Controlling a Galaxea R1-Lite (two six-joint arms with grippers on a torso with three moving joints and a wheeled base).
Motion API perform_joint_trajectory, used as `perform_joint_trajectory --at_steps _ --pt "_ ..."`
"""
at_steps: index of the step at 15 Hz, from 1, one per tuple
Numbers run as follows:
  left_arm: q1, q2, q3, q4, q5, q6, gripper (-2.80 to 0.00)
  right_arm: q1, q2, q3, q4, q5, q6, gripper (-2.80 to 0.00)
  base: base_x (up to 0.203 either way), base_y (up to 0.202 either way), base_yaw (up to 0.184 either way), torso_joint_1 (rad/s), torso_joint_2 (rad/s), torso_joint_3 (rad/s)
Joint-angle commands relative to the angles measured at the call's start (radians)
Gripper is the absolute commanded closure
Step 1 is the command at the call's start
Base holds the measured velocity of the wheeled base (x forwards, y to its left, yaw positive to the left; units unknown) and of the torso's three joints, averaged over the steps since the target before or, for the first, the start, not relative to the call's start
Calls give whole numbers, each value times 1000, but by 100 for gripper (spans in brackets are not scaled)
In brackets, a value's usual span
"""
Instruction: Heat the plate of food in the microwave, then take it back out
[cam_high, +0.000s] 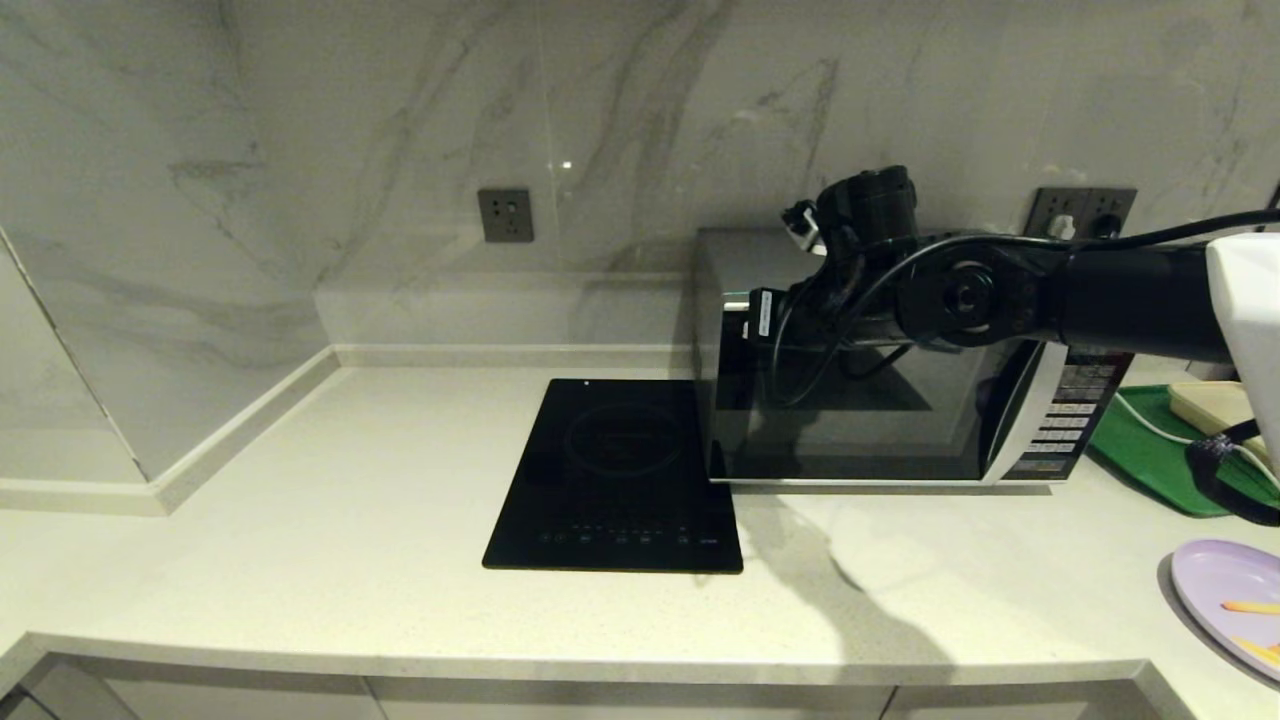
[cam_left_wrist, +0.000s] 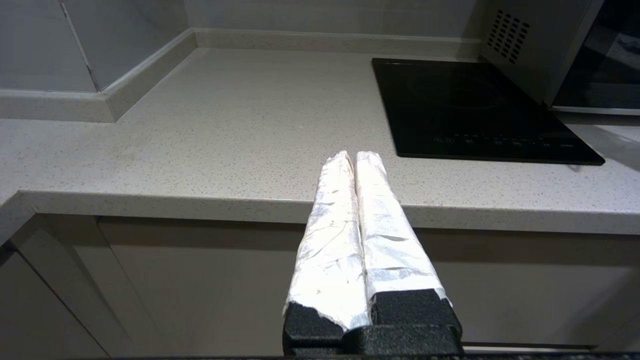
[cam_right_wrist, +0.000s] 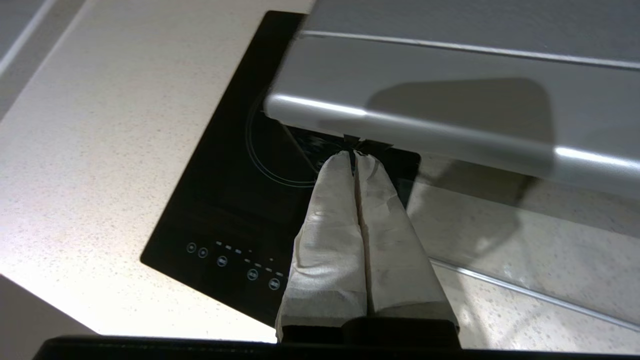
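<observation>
Microwave (cam_high: 860, 400) door being worked at its top left edge

Right pincer (cam_right_wrist: 356, 156), pressed together, is set against the door edge, likely to swing it; plate of food (cam_high: 1235, 605) waits at the table's right edge; left pincer (cam_left_wrist: 356, 159), pressed together, is parked before the front edge.

Home kitchen, marble-look wall (cam_high: 300, 120), speckled stone counter (cam_high: 350, 500), black cooktop (cam_high: 615, 475), microwave (cam_high: 850, 400), wall sockets (cam_high: 505, 215)

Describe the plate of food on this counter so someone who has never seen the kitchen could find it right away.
Start at the large silver microwave against the marble wall, then look past the green rectangular tray on its right. Nearer the counter's front edge lies the round pale lavender plate with orange-yellow sticks. It is the only round, flat thing there.
</observation>
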Motion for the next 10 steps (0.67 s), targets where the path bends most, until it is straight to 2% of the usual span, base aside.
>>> perform_joint_trajectory --at_steps 1,6,10 --pt "0 -1 0 -1 0 -1 0 3 -59 43 4 3 3 0 0 0 0 0 0 0" --pt "0 0 0 -1 0 -1 0 -3 -387 298 33 -1 1 0 0 0 0 0 0 0" --pt "0 0 0 -1 0 -1 0 -9 -797 461 262 -96 2 0 0 0 0 0 0 0"
